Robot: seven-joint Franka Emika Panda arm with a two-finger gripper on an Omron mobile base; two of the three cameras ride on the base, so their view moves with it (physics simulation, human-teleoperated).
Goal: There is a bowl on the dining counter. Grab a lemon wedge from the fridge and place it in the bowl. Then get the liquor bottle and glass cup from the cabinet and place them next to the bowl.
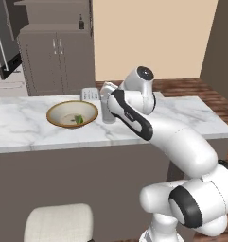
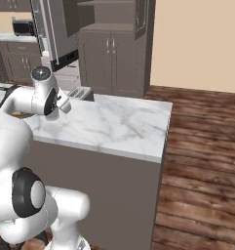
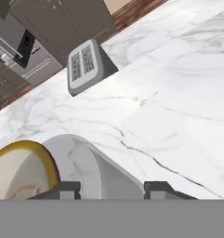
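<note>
On the dining counter [image 1: 181,113] stands a tan bowl [image 1: 54,111] with a green lemon wedge [image 1: 79,119] inside. Just right of the bowl, a greyish glass cup [image 1: 109,115] stands on the marble. My gripper [image 1: 107,109] reaches down over it. In the hand view the cup [image 3: 99,162] sits between my fingertips [image 3: 69,188], close beside the bowl [image 3: 20,172]. The gripper [image 3: 113,189] is open, its jaws spread wider than the cup. The dark liquor bottle [image 1: 81,22] stands on an open shelf of the cabinet [image 1: 58,61] across the room.
A grey toaster [image 1: 89,93] sits at the counter's far edge, behind the cup. The fridge [image 2: 55,34] stands with its door swung open to the left of the cabinet. A pale stool [image 1: 58,222] is below the counter's near side. The marble to the right is bare.
</note>
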